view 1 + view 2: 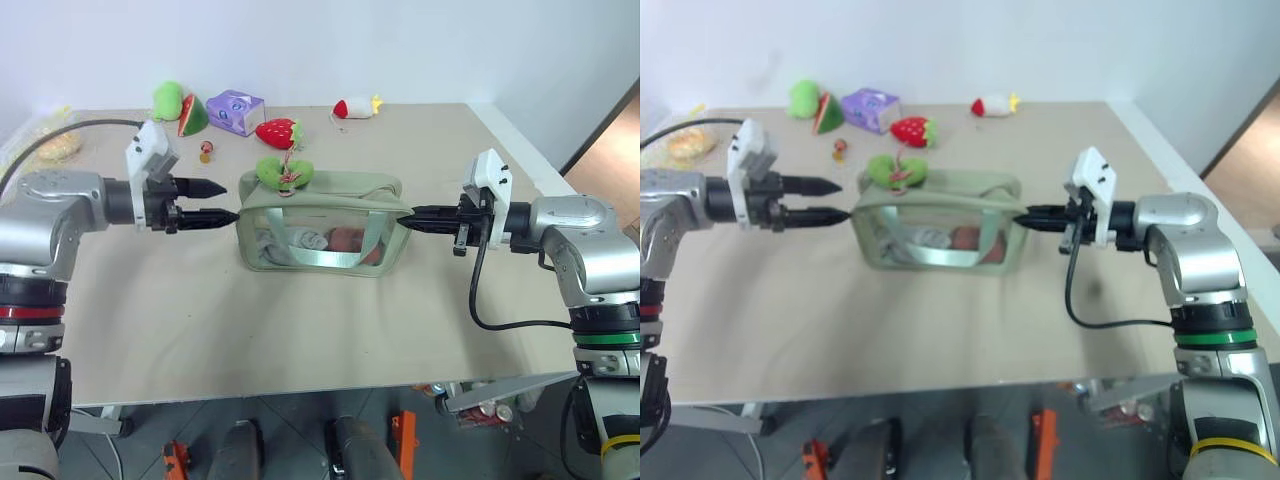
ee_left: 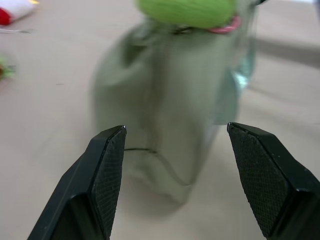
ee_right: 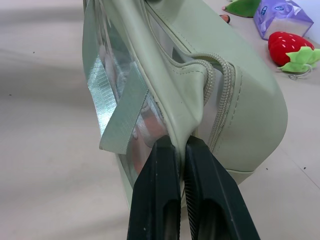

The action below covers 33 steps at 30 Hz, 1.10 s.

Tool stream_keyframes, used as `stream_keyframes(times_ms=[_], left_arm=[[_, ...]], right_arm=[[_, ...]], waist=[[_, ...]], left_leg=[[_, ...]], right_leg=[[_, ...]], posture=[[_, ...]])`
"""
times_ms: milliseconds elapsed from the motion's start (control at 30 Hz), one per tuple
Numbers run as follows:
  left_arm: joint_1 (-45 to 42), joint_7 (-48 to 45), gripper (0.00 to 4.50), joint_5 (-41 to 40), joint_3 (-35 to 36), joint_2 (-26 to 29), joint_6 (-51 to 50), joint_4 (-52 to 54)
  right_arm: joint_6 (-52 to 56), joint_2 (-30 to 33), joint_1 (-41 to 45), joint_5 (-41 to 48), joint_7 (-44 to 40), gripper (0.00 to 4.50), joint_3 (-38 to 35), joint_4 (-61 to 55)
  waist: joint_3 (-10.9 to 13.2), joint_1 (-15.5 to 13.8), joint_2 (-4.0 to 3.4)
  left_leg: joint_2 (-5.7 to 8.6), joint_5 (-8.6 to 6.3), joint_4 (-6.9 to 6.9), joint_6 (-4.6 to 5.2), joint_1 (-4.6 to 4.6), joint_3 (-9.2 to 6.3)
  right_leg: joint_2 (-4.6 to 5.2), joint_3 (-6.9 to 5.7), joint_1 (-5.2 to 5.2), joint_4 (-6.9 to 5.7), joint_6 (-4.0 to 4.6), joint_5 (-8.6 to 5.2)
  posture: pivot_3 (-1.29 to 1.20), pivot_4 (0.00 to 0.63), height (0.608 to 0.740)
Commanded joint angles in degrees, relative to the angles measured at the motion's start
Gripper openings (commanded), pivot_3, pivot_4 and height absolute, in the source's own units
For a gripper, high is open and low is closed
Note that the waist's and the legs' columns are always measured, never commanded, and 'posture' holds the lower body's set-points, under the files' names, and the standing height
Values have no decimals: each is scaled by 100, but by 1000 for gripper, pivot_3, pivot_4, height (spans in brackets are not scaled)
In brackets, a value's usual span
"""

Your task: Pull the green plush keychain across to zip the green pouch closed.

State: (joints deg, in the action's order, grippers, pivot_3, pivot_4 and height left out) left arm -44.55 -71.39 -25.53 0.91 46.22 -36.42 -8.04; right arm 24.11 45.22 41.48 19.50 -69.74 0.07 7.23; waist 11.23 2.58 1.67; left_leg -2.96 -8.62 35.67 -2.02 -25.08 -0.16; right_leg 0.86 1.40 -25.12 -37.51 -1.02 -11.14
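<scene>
On table (image 1: 300,330) centre: green pouch (image 1: 320,225) upright, clear panel facing camera | green plush keychain (image 1: 284,172) at top, near left end | right gripper (image 1: 416,217) jaws together, clamped on pouch's right-end fabric | left gripper (image 1: 222,200) jaws apart, just beside left end, gripping nothing.

A beige table (image 1: 300,330) is seen carrying everything. The green pouch (image 1: 320,225) is set near its middle. Behind the pouch, toward the far edge, a red strawberry plush (image 1: 280,132), a purple box (image 1: 236,111) and a watermelon plush (image 1: 181,108) are laid. A white and red toy (image 1: 356,107) is placed farther behind the pouch, and a small figure (image 1: 206,153) near the box.
</scene>
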Motion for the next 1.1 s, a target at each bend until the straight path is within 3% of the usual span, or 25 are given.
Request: stream_keyframes(times_ms=[33,233,567,833,1100], left_arm=[[86,82,3333,-121,60,-51,-71,260],[56,318,3333,-83,-11,-371,-97,137],[-332,520,99,40,-36,-743,91,-300],[-218,486,14,121,-111,-723,149,-200],[-126,500,0,132,-116,-716,110,-72]], right_arm=[[-23,36,171,54,-17,0,-48,-179],[0,70,132,69,-29,0,-74,-220],[52,93,55,89,11,0,-118,-301],[198,127,22,151,-3,0,-157,-274],[322,288,158,145,27,2693,-236,-5]], waist=[[0,-1,0],[0,-2,0],[0,1,0],[0,0,0],[0,-2,0]], left_leg=[[0,0,0,0,0,0],[0,0,-1,0,-1,0],[1,1,1,1,-1,2],[1,1,0,1,-1,2],[1,1,1,1,-1,2]], right_leg=[[-1,0,-1,0,-1,1],[-1,0,0,-1,-1,1],[-1,4,0,-1,-4,4],[-2,4,-1,-1,-4,4],[-1,4,0,-1,-4,4]], posture=[[0,150,740],[0,150,740],[0,150,740],[0,150,740],[0,150,740]])
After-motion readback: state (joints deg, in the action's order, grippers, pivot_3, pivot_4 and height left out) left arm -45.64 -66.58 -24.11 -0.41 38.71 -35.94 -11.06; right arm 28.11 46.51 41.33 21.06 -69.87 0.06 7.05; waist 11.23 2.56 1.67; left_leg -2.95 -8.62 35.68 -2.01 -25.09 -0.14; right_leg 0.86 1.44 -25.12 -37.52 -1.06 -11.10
